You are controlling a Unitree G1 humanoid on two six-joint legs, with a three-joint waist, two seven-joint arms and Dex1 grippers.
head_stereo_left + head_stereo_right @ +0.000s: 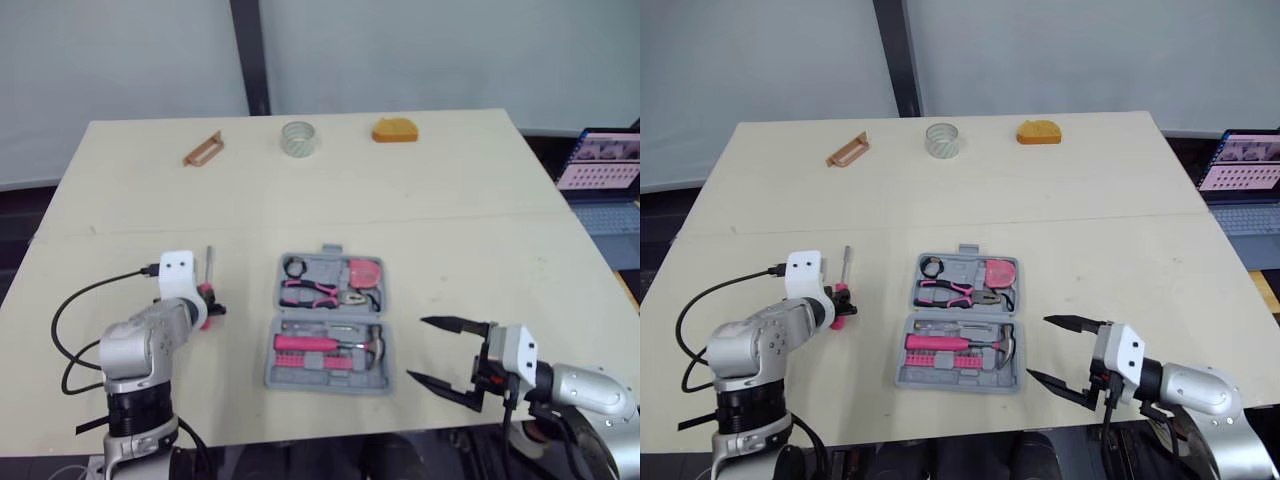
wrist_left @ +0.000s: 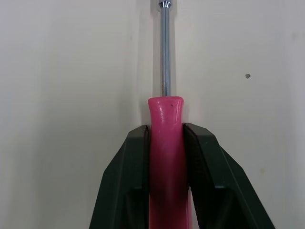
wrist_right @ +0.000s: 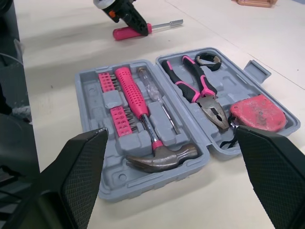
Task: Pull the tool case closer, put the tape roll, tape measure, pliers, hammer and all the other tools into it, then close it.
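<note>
The grey tool case lies open near the table's front, between my two arms. Its far half holds pink-handled pliers, a pink tape measure and a small black tape roll. Its near half holds a hammer with a pink handle and a row of bits. Left of the case, my left gripper is shut on the pink handle of a screwdriver, whose steel shaft lies on the table pointing away. My right gripper hovers open just right of the case, with nothing between its fingers.
Along the far edge of the table stand a clear tape roll, an orange block and a brown handle-shaped piece. A laptop sits off the table's right side.
</note>
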